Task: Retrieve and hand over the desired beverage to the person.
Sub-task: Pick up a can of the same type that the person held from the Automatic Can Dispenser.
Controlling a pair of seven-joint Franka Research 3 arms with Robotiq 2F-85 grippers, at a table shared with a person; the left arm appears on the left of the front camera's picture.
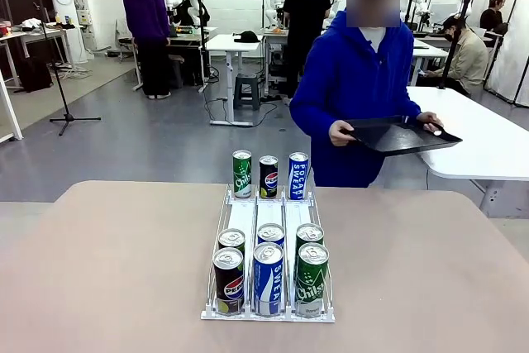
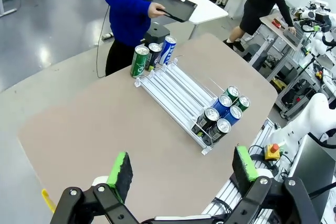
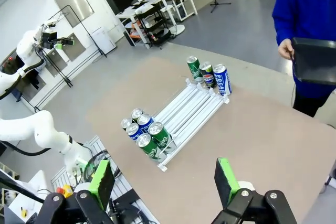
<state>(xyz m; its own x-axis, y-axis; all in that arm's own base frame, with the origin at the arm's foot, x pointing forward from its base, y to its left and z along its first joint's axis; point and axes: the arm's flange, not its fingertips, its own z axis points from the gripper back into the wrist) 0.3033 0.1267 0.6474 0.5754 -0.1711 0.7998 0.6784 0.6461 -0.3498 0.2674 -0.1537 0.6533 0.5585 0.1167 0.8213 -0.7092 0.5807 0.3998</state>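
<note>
Beige table (image 1: 124, 270), with a clear 3-lane rack (image 1: 269, 208) running lengthwise down its middle. At the rack's far end 3 cans stand upright in a row: green Chilsung can (image 1: 241, 174), black Pepsi can (image 1: 269, 177) with the round logo, and blue can (image 1: 298, 175) reading "POCARI SWEAT" in vertical white letters. At the near end 6 cans stand in 2 rows of 3. The front row is a near Pepsi can (image 1: 228, 280), a near Pocari can (image 1: 268, 279) with "SWEA" legible, and a near green can (image 1: 312, 280) with "Chils" legible. The back-row cans (image 1: 271, 234) show mostly silver tops, labels hidden. Only the near 6 sit in the rack; which one is wanted cannot be told. The person (image 1: 355, 80) in a blue hoodie stands at the far edge, just right of the rack's line, holding a flat black tray (image 1: 397, 134) in both hands. The front view gives the labels head-on. The left wrist view looks down on the rack from well above, left gripper (image 2: 182, 169) with green pads wide apart and nothing between them; it also shows a red button (image 2: 272, 148) on a yellow box below the table's edge. The right wrist view shows the right gripper (image 3: 164, 181) likewise spread and bare above the table, and a white arm (image 3: 37, 129) off to the side.
</note>
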